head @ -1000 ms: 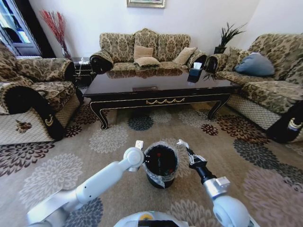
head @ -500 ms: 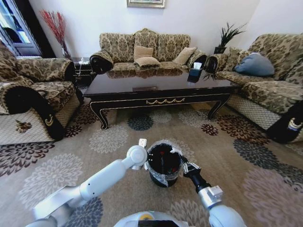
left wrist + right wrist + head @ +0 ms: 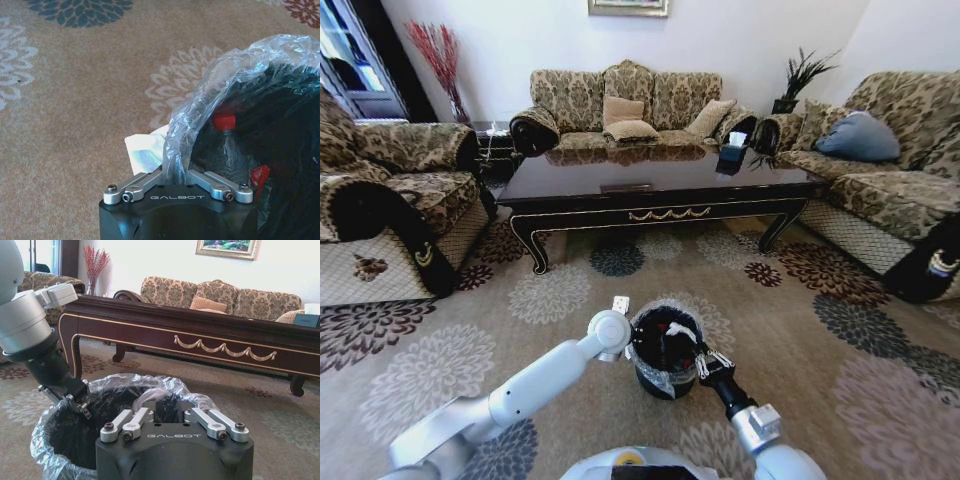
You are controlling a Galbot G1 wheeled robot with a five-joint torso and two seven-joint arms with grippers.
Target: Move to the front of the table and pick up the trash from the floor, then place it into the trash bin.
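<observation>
Silver-white arms, black "GALBOT" wrists, silver screwed fingers (image 3: 131, 422)

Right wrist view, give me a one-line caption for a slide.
Right end effector releases white trash into the lined trash bin, left end effector gripping its rim, the table behind.

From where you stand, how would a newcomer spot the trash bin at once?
Start at the long dark coffee table in the middle of the sofas, then come toward the robot across the flowered carpet. The trash bin stands there between the left pincer and the right pincer. It is the small round black tub with crinkled clear plastic over its rim.
</observation>
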